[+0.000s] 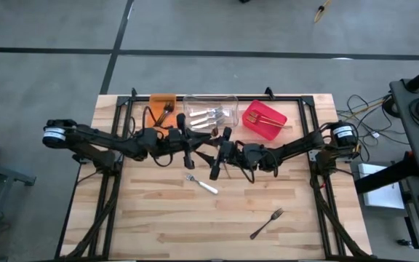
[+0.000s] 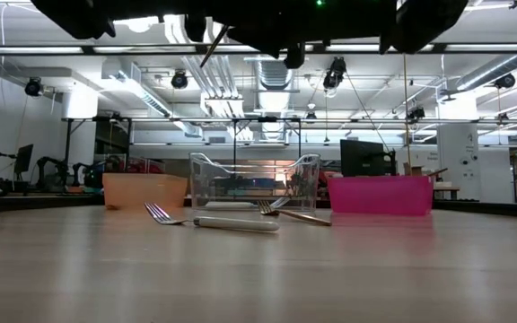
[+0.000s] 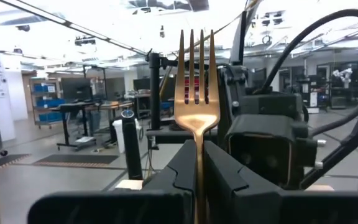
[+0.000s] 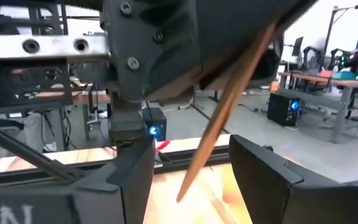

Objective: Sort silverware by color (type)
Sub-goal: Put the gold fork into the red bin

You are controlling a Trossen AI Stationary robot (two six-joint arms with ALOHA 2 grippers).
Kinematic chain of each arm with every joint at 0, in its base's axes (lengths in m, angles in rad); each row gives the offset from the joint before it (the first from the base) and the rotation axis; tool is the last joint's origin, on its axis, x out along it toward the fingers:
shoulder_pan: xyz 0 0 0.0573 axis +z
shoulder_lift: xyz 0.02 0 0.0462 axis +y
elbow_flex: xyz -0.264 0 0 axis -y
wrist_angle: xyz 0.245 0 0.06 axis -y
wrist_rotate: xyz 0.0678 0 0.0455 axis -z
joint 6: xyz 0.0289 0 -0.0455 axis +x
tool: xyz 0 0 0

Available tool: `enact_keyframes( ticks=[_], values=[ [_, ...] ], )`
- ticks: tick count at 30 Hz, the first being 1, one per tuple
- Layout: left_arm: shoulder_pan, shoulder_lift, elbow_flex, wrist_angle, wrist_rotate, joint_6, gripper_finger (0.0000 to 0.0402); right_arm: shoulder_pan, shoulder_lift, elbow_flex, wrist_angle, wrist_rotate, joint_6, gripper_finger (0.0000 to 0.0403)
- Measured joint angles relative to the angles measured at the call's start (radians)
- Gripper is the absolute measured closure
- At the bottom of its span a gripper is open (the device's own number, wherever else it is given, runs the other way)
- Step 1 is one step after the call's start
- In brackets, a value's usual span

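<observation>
A gold fork is gripped upright in the closed left hand above the bench centre, facing the right hand, whose fingers are spread around its handle. Other silverware lies in the bins and on the bench.

I see both arms meeting over the middle of the tabletop, the left gripper and right gripper just beside each other, crowding the air in front of the clear bin. Orange bin, clear bin and red bin line the far edge. The near half lies open, with only a silver fork and a dark fork on it.
</observation>
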Motion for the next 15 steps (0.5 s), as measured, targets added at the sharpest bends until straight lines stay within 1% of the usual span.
enact_keyframes(
  ticks=[4, 8, 11, 15],
  values=[
    [0.0, 0.009, 0.0, 0.017, 0.002, -0.003, 0.0402, 0.0, -0.004, 0.009, -0.001, 0.008, -0.019, 0.0215],
    [0.0, 0.013, 0.0, 0.037, 0.035, -0.007, 0.0401, -0.006, -0.005, 0.016, 0.0, 0.008, -0.022, 0.0248],
    [-0.001, 0.013, 0.0, 0.039, 0.039, -0.01, 0.04, -0.007, -0.005, 0.016, -0.001, 0.008, -0.022, 0.0291],
    [0.0, 0.013, 0.0, 0.039, 0.042, -0.009, 0.0399, -0.008, -0.005, 0.017, -0.001, 0.012, -0.024, 0.0365]
  ],
)
